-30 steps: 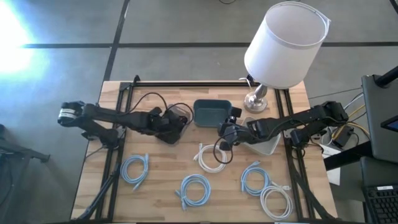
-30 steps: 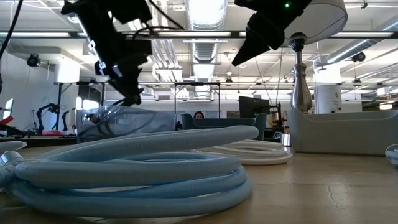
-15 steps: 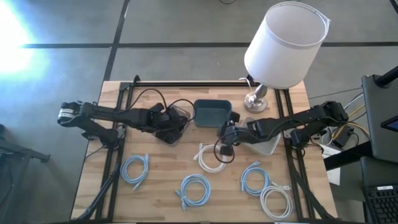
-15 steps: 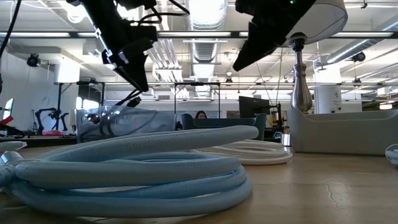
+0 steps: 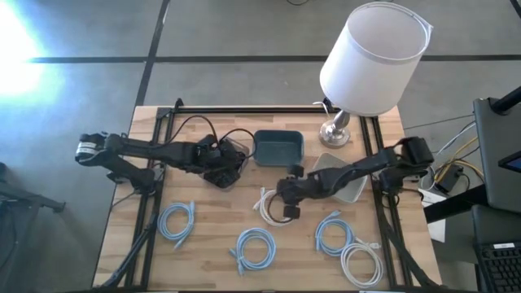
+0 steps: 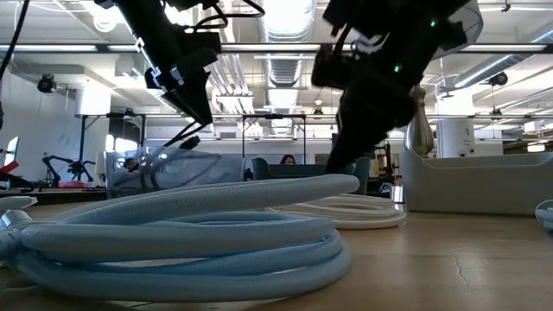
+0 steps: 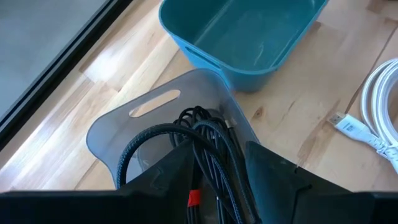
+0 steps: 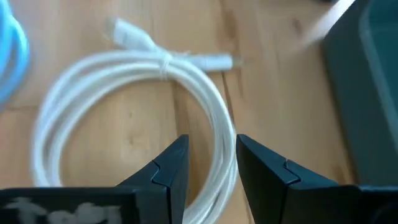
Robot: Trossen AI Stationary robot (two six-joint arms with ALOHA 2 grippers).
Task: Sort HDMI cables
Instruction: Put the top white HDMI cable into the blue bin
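A black HDMI cable (image 7: 208, 140) sits partly in a clear bin (image 7: 155, 102), which stands left of the teal bin (image 5: 278, 135). My left gripper (image 5: 225, 166) hovers over the clear bin, shut on that cable. One white coil (image 5: 271, 207) lies flat on the table's middle. My right gripper (image 5: 283, 195) is open low over it, fingers either side of one strand (image 8: 219, 146); whether they touch it, I cannot tell. Three light-blue coils (image 5: 176, 221) (image 5: 255, 248) (image 5: 332, 234) and another white coil (image 5: 361, 264) lie along the near edge. My left gripper holds the black cable bundle (image 7: 214, 168) between its two fingers, several strands together, coming from above and pointing down. The strands hang from the fingers (image 6: 200, 117) into the clear bin, where the rest of the cable lies; loops stick out over the rim (image 5: 195, 126).
A lamp (image 5: 374, 57) stands at the far right, its base (image 5: 334, 130) beside the teal bin. A pale grey bin (image 5: 348, 192) sits under my right arm. Black frame rails run along the table's left, far and right sides. Bare wood shows between the coils.
My right gripper has moved from beside the teal bin toward the table's left and near edge and come down over the white coil. My left gripper has risen a little above the clear bin, the black strands rising with it.
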